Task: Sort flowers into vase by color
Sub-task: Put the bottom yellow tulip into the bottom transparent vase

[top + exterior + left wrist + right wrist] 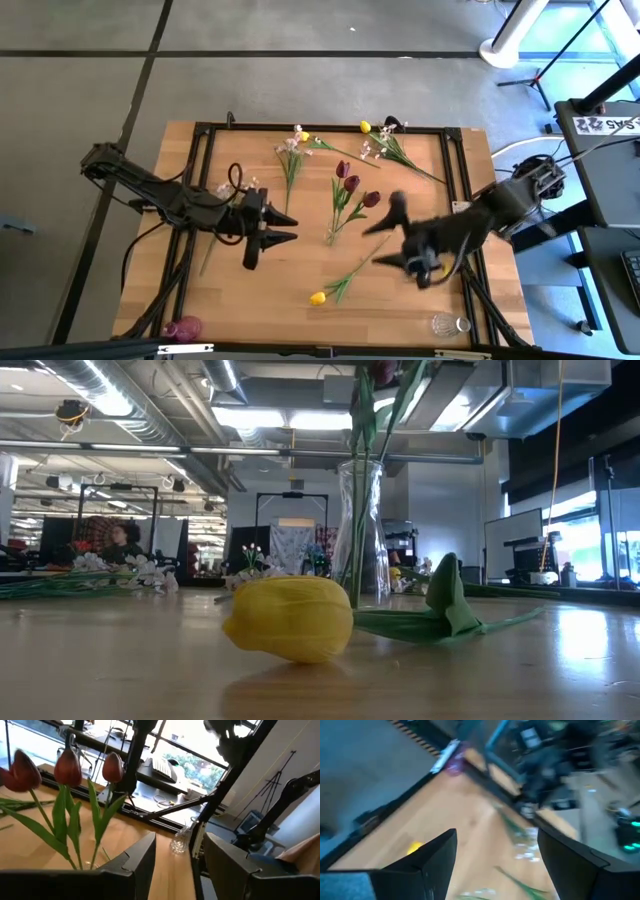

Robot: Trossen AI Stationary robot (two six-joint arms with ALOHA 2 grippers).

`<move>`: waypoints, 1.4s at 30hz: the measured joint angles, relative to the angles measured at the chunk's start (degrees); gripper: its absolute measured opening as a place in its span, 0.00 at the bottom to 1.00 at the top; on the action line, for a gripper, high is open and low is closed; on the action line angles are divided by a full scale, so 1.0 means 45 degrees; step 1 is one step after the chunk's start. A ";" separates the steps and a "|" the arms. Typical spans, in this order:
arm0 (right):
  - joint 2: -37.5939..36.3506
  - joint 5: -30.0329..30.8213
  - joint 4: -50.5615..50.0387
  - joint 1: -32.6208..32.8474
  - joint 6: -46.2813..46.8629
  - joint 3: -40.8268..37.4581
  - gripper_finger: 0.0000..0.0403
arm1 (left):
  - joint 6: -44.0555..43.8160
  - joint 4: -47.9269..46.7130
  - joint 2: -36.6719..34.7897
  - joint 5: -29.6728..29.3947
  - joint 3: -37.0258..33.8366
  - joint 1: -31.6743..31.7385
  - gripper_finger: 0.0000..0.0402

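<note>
Three dark red tulips (351, 184) stand in a clear glass vase (331, 236) at mid table; they also show in the left wrist view (67, 767). A yellow tulip (318, 298) lies flat near the front edge and fills the low view (290, 618). My left gripper (292, 228) hovers open, left of the vase. My right gripper (378, 245) hovers open, right of the vase and above the yellow tulip's stem (358, 268). Another yellow tulip (365, 127) and white-pink sprays (290, 147) lie along the far edge. One spray (248, 186) lies under my left arm.
A small pink vase (185, 328) stands at the near left corner and a small clear vase (450, 325) at the near right corner. A black frame rail (462, 190) runs along the table's sides. Bare wood lies between the two near vases.
</note>
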 joint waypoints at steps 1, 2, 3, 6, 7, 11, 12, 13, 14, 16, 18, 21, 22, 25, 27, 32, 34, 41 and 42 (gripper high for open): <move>0.0212 -0.0052 -0.0045 0.0184 0.0098 -0.0003 0.68 | -0.0207 -0.0014 0.0000 -0.0024 0.0000 -0.0100 0.40; 0.0417 -0.0114 0.0012 0.0387 0.0168 -0.0003 0.68 | -0.0394 -0.0010 0.0000 -0.0029 0.0000 -0.0207 0.40; 0.0607 -0.0206 0.0014 0.0632 0.0236 -0.0003 0.68 | -0.0619 -0.0024 0.0000 -0.0046 0.0000 -0.0311 0.40; 0.1169 -0.0266 0.0023 0.1325 0.0657 -0.0003 0.68 | -0.1470 -0.0048 0.0000 -0.0133 0.0000 -0.0677 0.40; 0.1340 -0.0261 0.0019 0.1537 0.0878 -0.0003 0.68 | -0.1726 -0.0060 0.0000 -0.0139 0.0000 -0.0810 0.40; 0.1958 -0.0161 -0.0001 0.2317 0.1570 -0.0003 0.68 | -0.2723 -0.0082 0.0000 -0.0216 0.0000 -0.1353 0.40; 0.2116 -0.0078 0.0001 0.2503 0.1733 -0.0003 0.68 | -0.2977 -0.0110 0.0000 -0.0325 0.0000 -0.1506 0.40; 0.2284 -0.0016 0.0014 0.2662 0.1888 -0.0003 0.68 | -0.3211 -0.0116 0.0000 -0.0445 0.0000 -0.1623 0.40; 0.2502 0.0006 0.0014 0.2794 0.1985 -0.0003 0.68 | -0.3414 -0.0116 0.0000 -0.0539 0.0000 -0.1733 0.40; 0.2965 0.0061 0.0010 0.2951 0.2203 -0.0003 0.68 | -0.3754 -0.0111 0.0000 -0.0643 0.0000 -0.1953 0.40; 0.3522 0.0106 0.0017 0.3008 0.2250 -0.0003 0.68 | -0.3916 -0.0112 0.0000 -0.0696 0.0000 -0.2107 0.40; 0.4388 -0.0014 -0.0052 0.2853 0.2277 -0.0003 0.68 | -0.4136 -0.0116 0.0000 -0.1276 0.0000 -0.2279 0.40; 0.4722 -0.0133 -0.0038 0.2734 0.2286 -0.0003 0.68 | -0.4172 -0.0115 0.0000 -0.1513 0.0000 -0.2297 0.40; 0.5626 -0.0911 -0.0179 0.2394 0.2260 -0.0003 0.68 | -0.4171 -0.0116 0.0005 -0.1960 0.0000 -0.2289 0.40; 0.6217 -0.1188 -0.0346 0.2089 0.2265 -0.0003 0.68 | -0.4169 -0.0179 0.0005 -0.2201 0.0000 -0.2289 0.40; 0.7612 -0.1901 -0.1102 0.0856 0.2482 -0.0003 0.68 | -0.4188 -0.0531 0.0005 -0.2263 0.0000 -0.2284 0.40; 0.8120 -0.2178 -0.1152 0.0299 0.2532 -0.0003 0.68 | -0.4277 -0.0622 0.0005 -0.2271 0.0000 -0.2298 0.40; 0.9503 -0.3526 -0.1240 -0.1276 0.2498 -0.0003 0.68 | -0.4241 -0.0878 0.0005 -0.2282 0.0000 -0.2386 0.40; 0.9626 -0.3715 -0.1321 -0.1424 0.2498 -0.0003 0.68 | -0.4237 -0.0910 0.0010 -0.2282 0.0000 -0.2388 0.40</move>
